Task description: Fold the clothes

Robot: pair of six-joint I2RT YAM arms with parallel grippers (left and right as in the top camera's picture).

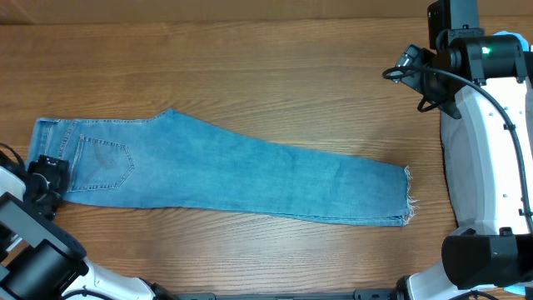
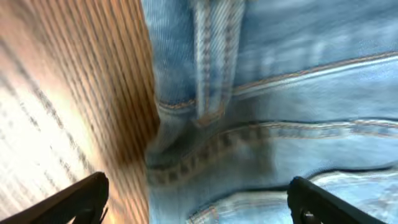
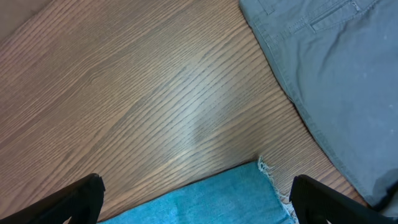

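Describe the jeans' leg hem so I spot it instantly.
On the wooden table, the light blue jeans stretch left to right. Follow the leg to its right end: the hem, fringed with white frayed threads, unlike the smooth-edged grey garment nearby.

A wood-grain tabletop fills the views. A grey garment lies flat on the tabletop's right side, with stitched seams and a pocket welt showing, its edge running diagonally across the bare wood.
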